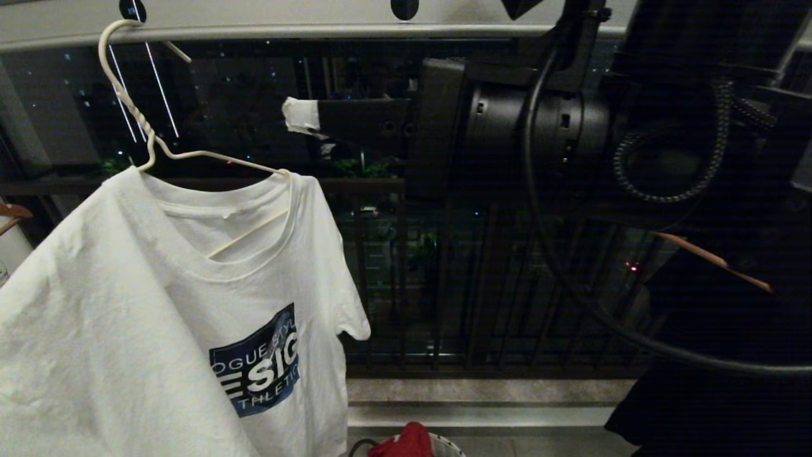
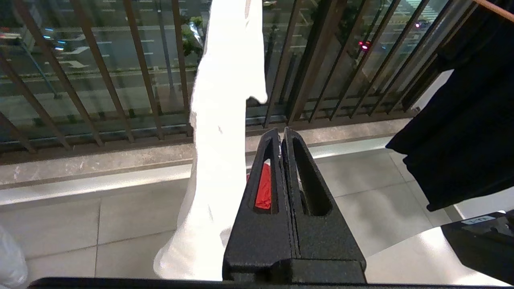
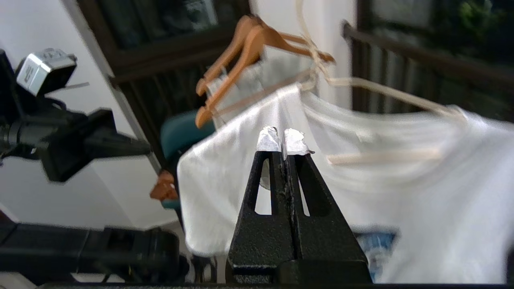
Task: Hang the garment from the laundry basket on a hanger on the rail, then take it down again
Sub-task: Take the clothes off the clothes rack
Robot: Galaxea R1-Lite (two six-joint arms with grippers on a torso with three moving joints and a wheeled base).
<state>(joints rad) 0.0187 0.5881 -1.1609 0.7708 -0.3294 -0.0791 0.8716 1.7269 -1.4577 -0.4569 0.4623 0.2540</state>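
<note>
The garment (image 1: 190,317), a white T-shirt with a dark blue chest print, hangs on the thin white wire hanger (image 1: 136,114). The hanger is hooked over the pale grey rail (image 1: 317,32). My right gripper (image 1: 301,117) is raised level beside the hanger, pointing at it, a little apart from its shoulder. Its taped tips are shut with nothing between them, and the right wrist view has the gripper (image 3: 284,140) in front of the garment (image 3: 401,200). My left gripper (image 2: 282,132) is lower, shut and empty, beside the garment's hanging edge (image 2: 221,120). The laundry basket's rim (image 1: 447,444) peeks in at the bottom.
A red cloth (image 1: 403,442) lies in the basket. A black garment (image 2: 461,120) hangs to the right. Brown wooden hangers (image 3: 249,44) hang beyond the T-shirt. The dark railing with vertical bars (image 1: 444,285) stands behind, above a stone kerb (image 1: 482,390).
</note>
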